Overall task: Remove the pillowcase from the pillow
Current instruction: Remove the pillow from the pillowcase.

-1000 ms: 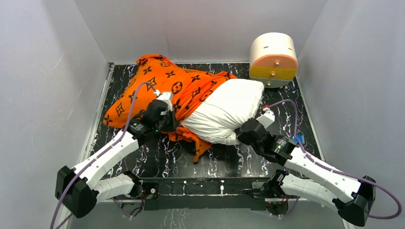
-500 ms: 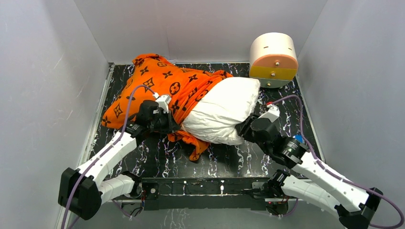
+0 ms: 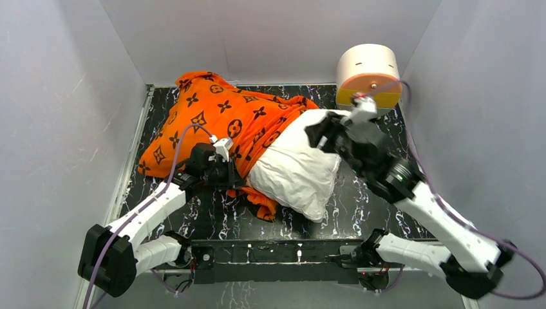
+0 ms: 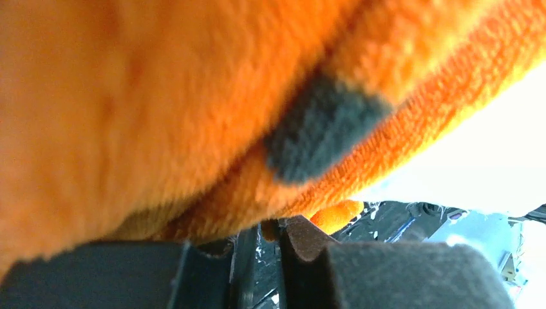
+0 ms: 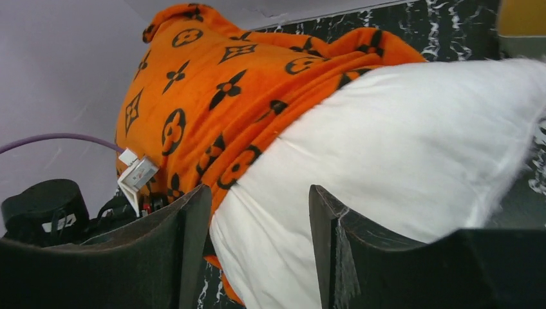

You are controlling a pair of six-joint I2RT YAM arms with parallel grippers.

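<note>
Right gripper (image 5: 257, 193) fingers spread wide over the pillow (image 5: 399, 148), grasping nothing; left gripper (image 4: 255, 257) at the pillowcase's near edge, grip unreadable.

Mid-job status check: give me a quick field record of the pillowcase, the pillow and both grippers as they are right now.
pillowcase: covers the pillow's left part, bunched toward the far left corner
pillow: right half bare, lying on the table
left gripper: at the pillowcase's near hem, jaws nearly closed, grip unclear
right gripper: open, empty, above the pillow's far right end
task: not done
</note>
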